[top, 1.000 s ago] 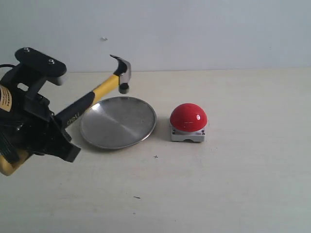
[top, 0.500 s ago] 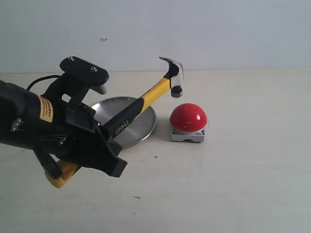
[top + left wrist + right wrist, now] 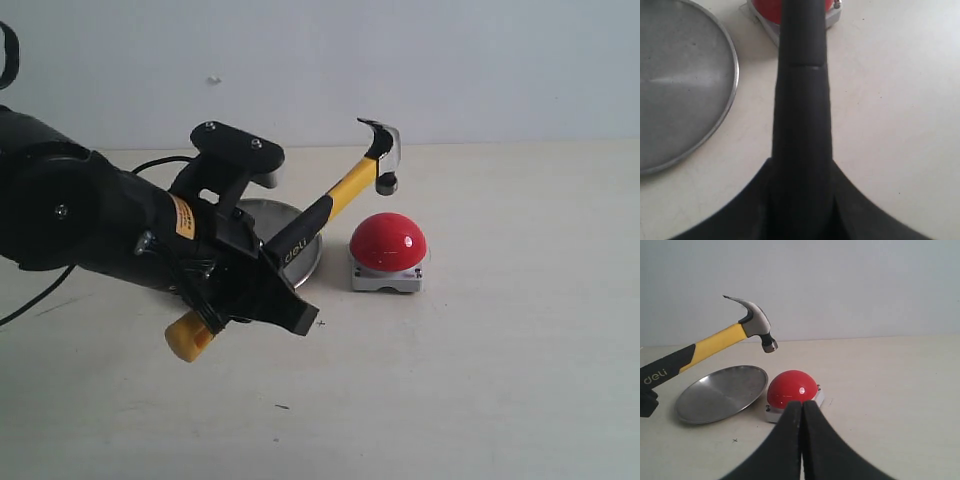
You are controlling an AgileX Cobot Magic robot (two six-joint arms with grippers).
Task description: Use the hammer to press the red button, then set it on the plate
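Observation:
My left gripper (image 3: 268,278) is shut on the black lower part of the hammer (image 3: 350,190) handle, which slopes up to the right. The shiny metal head hangs a little above the red button (image 3: 388,242) without touching it. The silver plate (image 3: 305,255) lies left of the button, mostly hidden behind my left arm. In the left wrist view the handle (image 3: 802,100) runs out from the gripper (image 3: 802,200), past the plate (image 3: 680,90) toward the button (image 3: 765,7). My right gripper (image 3: 801,404) is shut and empty, low in front of the button (image 3: 790,387), plate (image 3: 722,392) and hammer (image 3: 715,342).
The things sit on a pale table (image 3: 500,360) with a plain wall behind. A black cable (image 3: 150,165) trails from my left arm on the left. My bulky left arm (image 3: 80,210) covers the left part of the scene.
My left arm has swung right with the hammer. The head has gone from above the plate's far rim to just above the red button. The right gripper stays shut.

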